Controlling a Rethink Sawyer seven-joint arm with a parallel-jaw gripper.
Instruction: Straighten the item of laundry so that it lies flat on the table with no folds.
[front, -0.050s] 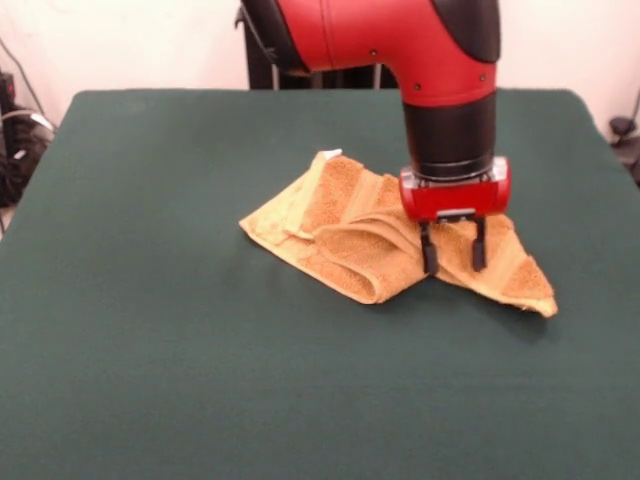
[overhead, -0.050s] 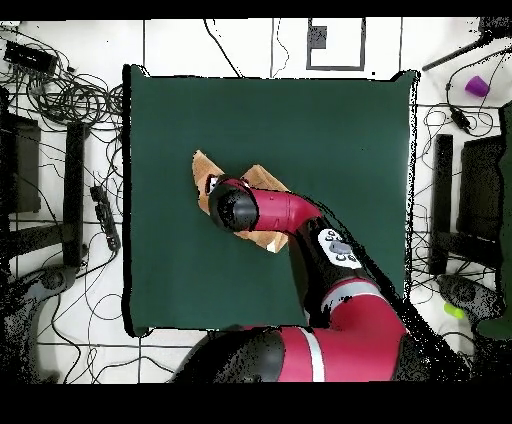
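I see my gripper (front, -0.050s: 453, 252), fingers apart astride the crumpled orange-yellow terry towel (front, -0.050s: 365, 240); closing here risks pinching several layers together.

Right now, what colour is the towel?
Orange-yellow, with woven bands; the towel shows best in the front view.

At ten o'clock we see tangled cables (overhead, -0.050s: 75, 95) on the floor; at two o'clock, a purple cup (overhead, -0.050s: 478, 87).

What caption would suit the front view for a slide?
Sawyer's open end effector straddles a fold of the crumpled orange-yellow towel lying bunched on the green table.
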